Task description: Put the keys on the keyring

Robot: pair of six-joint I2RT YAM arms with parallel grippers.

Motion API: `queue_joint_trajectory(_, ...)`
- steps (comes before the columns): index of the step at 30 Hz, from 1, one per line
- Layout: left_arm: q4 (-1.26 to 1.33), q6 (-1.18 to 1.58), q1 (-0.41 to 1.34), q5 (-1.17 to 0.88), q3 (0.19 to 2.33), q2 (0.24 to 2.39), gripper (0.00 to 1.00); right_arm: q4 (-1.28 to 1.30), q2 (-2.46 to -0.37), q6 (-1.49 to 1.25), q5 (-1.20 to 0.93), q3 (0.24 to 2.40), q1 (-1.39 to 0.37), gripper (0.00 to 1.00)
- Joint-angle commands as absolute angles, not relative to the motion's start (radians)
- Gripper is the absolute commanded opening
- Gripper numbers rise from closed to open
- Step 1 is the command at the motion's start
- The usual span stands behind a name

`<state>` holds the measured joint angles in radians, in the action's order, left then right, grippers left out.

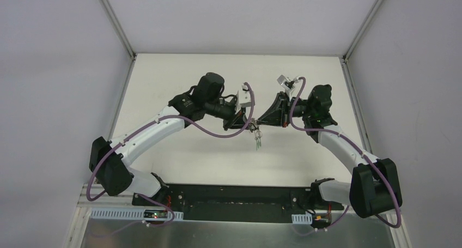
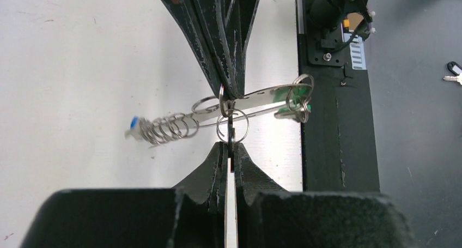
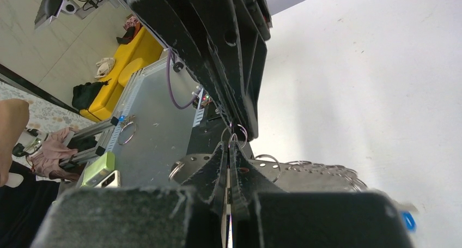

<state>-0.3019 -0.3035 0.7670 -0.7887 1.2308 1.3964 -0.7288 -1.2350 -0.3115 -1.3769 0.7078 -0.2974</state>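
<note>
Left wrist view gives us the closest look at the keyring [image 2: 261,98]. We see a flat silvery strip, several loose rings and a short coil of wire that ends in a small blue and white piece [image 2: 133,124]. A green key [image 2: 283,99] shows partly behind the strip. One ring stands between the two grippers. The left gripper [image 2: 231,146] comes from below with its fingers pressed together on this ring. The right gripper [image 2: 231,94] comes from above, also clenched on the bunch.

In the top external view the keyring is only a small glint where the grippers meet, held up over the middle of the table [image 1: 180,161]. Only there we see the keys [image 1: 256,143] hanging under it. One looks green; the others are too small for us to tell.

The right wrist view shows the same pinch from the other side, tip against tip, with rings between. Only this view shows a single ring [image 3: 126,132] lying on the metal plate [image 3: 158,122] past the near edge of the table.

Only the left wrist view shows a black-headed key [image 2: 453,72]. It lies on a grey surface [image 2: 414,150] beyond the black base rail [image 2: 338,150], well apart from the keyring.
</note>
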Motion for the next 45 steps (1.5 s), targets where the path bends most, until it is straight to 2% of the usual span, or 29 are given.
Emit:
queue_joint_trajectory(1,-0.352,-0.319,0.778,-0.770,1.307,1.367,0.00,-0.722,-1.203,-0.266,-1.396,0.727,-0.293,0.00)
queue_joint_trajectory(13,-0.382,-0.326,0.787,-0.750,1.338,1.387,0.00,-0.705,-1.198,-0.256,-1.401,0.727,-0.298,0.00)
queue_joint_trajectory(21,-0.455,-0.356,0.786,-0.702,1.373,1.390,0.00,-0.582,-1.190,-0.156,-1.397,0.749,-0.298,0.00)
queue_joint_trajectory(29,-0.527,-0.421,0.787,-0.658,1.370,1.379,0.00,-0.218,-1.190,0.145,-1.303,0.828,-0.298,0.00)
queue_joint_trajectory(45,-0.500,-0.408,0.786,-0.657,1.341,1.387,0.00,-0.198,-1.185,0.142,-1.297,0.833,-0.303,0.00)
